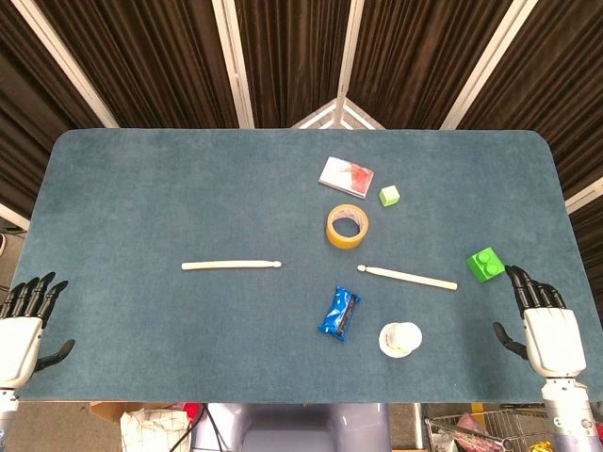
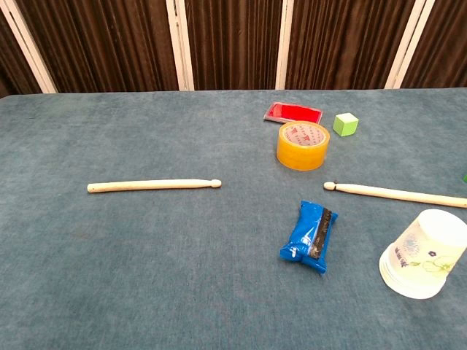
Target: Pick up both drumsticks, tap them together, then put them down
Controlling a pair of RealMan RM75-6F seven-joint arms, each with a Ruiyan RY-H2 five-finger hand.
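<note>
Lying untouched on the table (image 1: 141,188): left drumstick (image 1: 232,266) left of centre, right drumstick (image 1: 407,276) right of centre, tips pointed at each other, well apart. Nothing is held. Left hand (image 1: 24,320) is parked at the near-left edge, fingers spread, empty. Right hand (image 1: 539,315) is parked at the near-right edge, fingers spread, empty, just beside the green brick (image 1: 486,265).

Risks, judged from the layout:
- Green brick sits near the butt of the right drumstick; it could be knocked on the right hand's approach.
- Paper cup (image 1: 400,339) and blue snack packet (image 1: 339,314) lie just in front of that stick; a low reach could sweep them.
- Sticks are thin and round, so rolling away or a pinch slip is likely.
- Tape roll (image 1: 347,226) is near the stick tip.

Writing: print on the tape, cup and packet is too small to be read.
</note>
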